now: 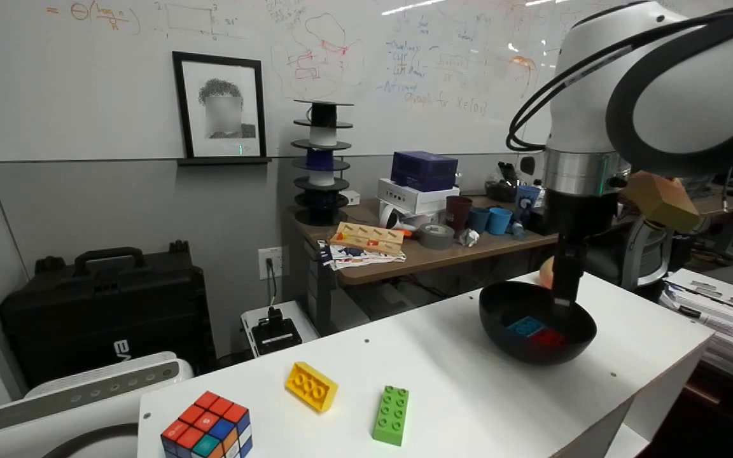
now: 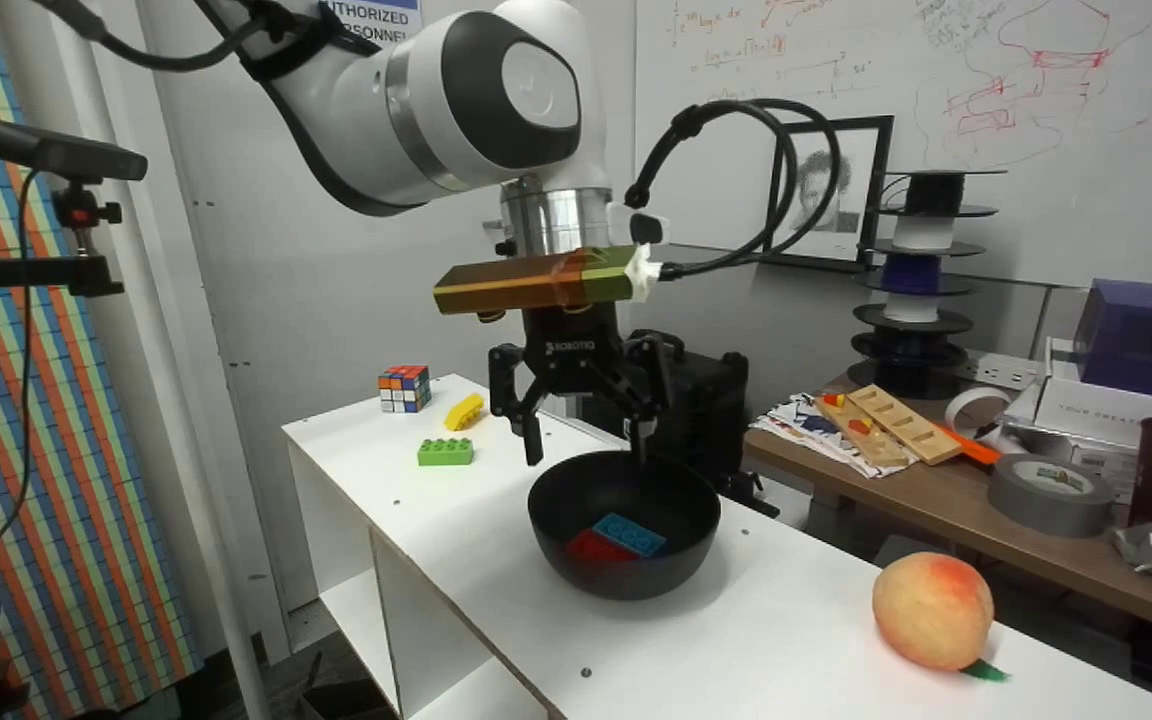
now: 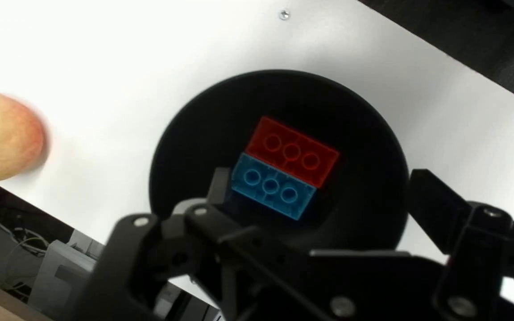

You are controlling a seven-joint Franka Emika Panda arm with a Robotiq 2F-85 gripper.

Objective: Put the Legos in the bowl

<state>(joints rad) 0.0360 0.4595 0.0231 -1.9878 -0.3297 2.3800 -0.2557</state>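
End effector point(image 2: 586, 456) above bowl point(image 2: 631, 580)

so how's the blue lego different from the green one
Place: the blue brick lies inside the bowl, while the green brick lies outside it on the white surface.
Pose: the blue brick is underside up, three round tubes showing in the wrist view; the green brick has its studs up.
Both are rectangular bricks, longer than wide.
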